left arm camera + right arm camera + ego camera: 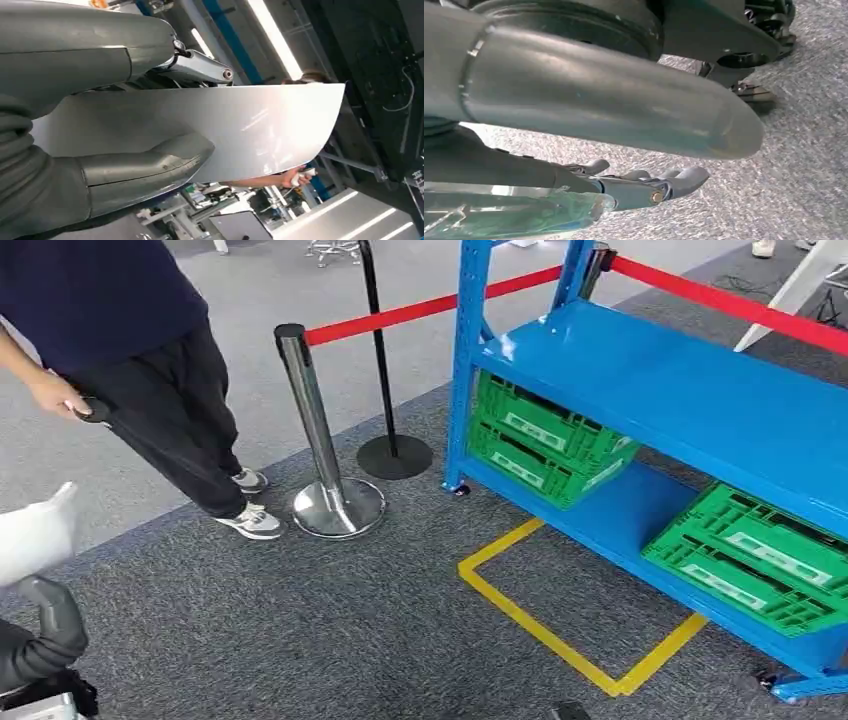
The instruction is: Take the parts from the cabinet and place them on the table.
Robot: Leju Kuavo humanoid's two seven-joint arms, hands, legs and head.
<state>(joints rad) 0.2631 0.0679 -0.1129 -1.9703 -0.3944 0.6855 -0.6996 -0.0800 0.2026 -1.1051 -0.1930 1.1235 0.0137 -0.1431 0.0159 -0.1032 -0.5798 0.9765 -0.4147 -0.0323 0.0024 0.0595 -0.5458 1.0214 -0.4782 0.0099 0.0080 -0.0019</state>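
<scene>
Carrying the white part safely

Left robot hand (115, 165) grips a flat white part (250, 130), thumb pressed on it. Right robot hand (644, 187) hangs over the carpet, fingers loosely apart, holding nothing. Keep that grip firm and the part level while looking for the bench

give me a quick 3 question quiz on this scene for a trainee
1. True or false: the left hand holds a white sheet part.
2. Where do the green crates sit? A) on the blue rack's lower shelf B) on its top shelf C) on the carpet
3. What colour is the tape square on the floor before the rack?

Key: 1 true; 2 A; 3 yellow
</scene>
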